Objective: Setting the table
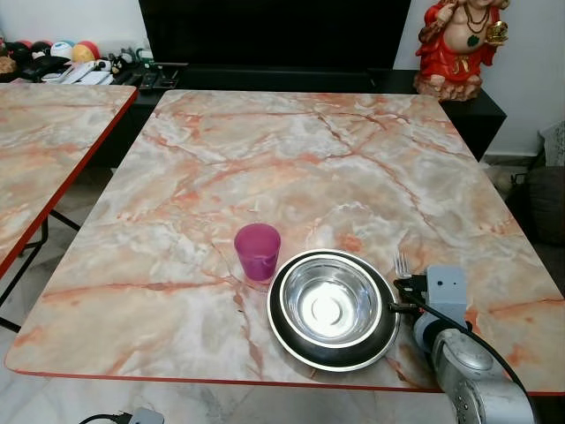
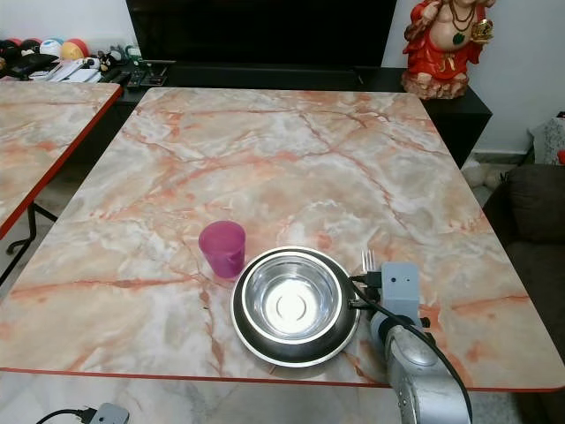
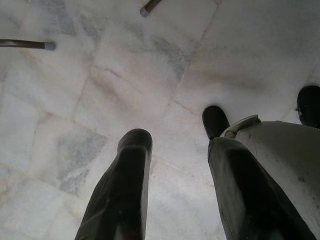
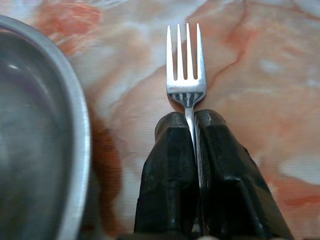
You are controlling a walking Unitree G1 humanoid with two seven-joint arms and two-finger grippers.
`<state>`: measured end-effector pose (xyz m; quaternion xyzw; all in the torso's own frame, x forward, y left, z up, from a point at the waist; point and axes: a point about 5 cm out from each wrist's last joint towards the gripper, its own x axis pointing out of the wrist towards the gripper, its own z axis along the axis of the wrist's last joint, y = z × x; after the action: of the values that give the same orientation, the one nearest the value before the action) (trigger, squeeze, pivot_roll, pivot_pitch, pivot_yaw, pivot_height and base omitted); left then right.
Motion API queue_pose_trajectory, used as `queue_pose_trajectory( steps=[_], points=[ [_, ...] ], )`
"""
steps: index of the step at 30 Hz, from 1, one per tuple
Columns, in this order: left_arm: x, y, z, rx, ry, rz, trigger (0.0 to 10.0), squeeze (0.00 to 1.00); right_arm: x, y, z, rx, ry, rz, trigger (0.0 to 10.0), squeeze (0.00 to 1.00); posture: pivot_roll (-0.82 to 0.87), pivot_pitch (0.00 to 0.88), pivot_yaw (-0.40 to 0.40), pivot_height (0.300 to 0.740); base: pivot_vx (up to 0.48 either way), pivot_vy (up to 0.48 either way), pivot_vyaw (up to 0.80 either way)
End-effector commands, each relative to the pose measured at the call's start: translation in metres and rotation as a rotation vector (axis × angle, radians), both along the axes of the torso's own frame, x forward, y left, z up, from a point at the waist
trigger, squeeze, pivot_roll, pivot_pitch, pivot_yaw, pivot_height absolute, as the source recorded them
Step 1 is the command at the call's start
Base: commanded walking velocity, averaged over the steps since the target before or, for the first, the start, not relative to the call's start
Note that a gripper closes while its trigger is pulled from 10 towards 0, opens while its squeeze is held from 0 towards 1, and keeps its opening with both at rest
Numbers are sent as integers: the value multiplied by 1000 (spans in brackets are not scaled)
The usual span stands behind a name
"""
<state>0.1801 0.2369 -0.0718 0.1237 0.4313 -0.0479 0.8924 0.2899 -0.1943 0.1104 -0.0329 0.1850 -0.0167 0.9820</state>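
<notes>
Right gripper [image 4: 190, 127] pinching one fork [image 4: 186, 65], one steel bowl [image 1: 328, 305] on one black plate [image 1: 371, 355], one purple cup [image 1: 257, 251], left gripper [image 3: 177, 185] spread

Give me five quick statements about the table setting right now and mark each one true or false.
1. The right pincer is shut on the fork. True.
2. The purple cup stands to the right of the steel bowl. False: it stands to the bowl's left.
3. The steel bowl sits on a dark plate. True.
4. The fork's tines point toward the robot. False: they point away, toward the far side of the marble table.
5. The left pincer is holding a spoon over the table. False: it hangs open above the floor, holding nothing.
</notes>
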Motion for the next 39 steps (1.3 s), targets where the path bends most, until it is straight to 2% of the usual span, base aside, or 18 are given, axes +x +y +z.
queue_pose_trajectory(
  steps=[1,17,36,37,38,39],
  points=[
    [-9,2,-5,5,45,10,10000,0,1,0,-2,-28,-3,10,10000,0,-74,154,7,740,0,0,0],
    [-10,2,-5,3,46,12,10000,0,11,3,-2,-62,-55,18,10000,0,-65,158,8,740,0,0,0],
    [-10,3,-5,11,42,13,10000,0,14,6,-9,-33,-64,14,10000,0,-56,159,10,740,0,0,0],
    [-10,4,-5,11,43,12,10000,0,14,7,-8,-30,-67,16,10000,380,-58,159,10,740,0,0,0],
    [-10,4,-5,11,43,12,10000,0,14,7,-8,-30,-68,16,10000,380,-58,159,10,740,0,0,0],
    [-10,4,-5,11,44,12,10000,0,14,7,-9,-30,-68,16,10000,490,-58,159,10,740,0,0,0]
  ],
)
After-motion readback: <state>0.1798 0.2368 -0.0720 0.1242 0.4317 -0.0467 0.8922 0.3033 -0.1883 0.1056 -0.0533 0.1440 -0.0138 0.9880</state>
